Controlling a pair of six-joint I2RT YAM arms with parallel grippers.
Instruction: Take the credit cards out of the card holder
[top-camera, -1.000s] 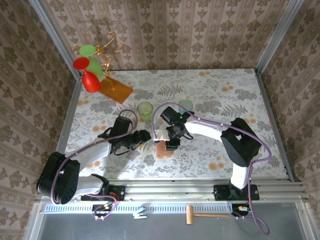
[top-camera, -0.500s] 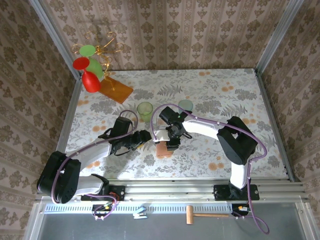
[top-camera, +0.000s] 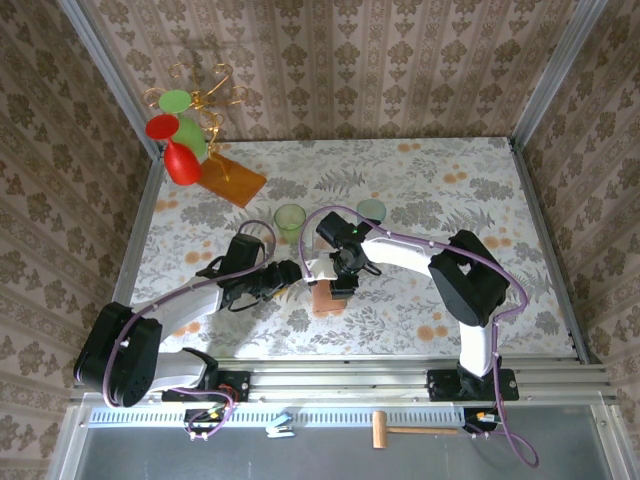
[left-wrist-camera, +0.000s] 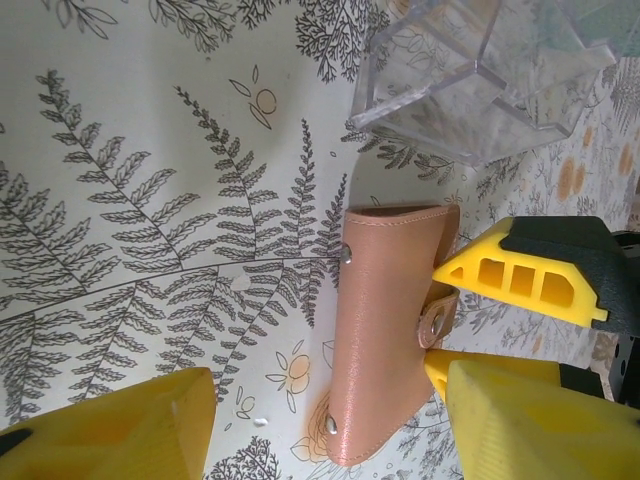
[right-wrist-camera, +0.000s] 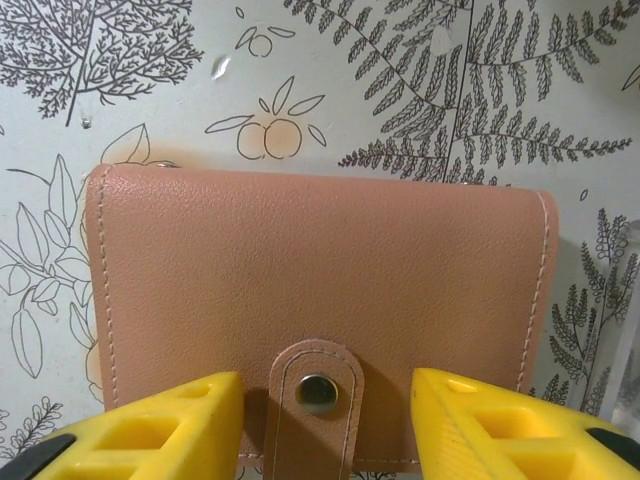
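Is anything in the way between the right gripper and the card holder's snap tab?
Nothing visible does. The right gripper is open, straddling the snap tab of the closed card holder.

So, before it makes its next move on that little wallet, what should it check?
1. Wallet lying flat on the table: ok.
2. Snap strap undone: not ok, it is fastened.
3. Right claw open, a finger each side of the strap: ok.
4. Left claw open near the wallet: ok.
5. Cards inside: cannot tell, wallet is shut.
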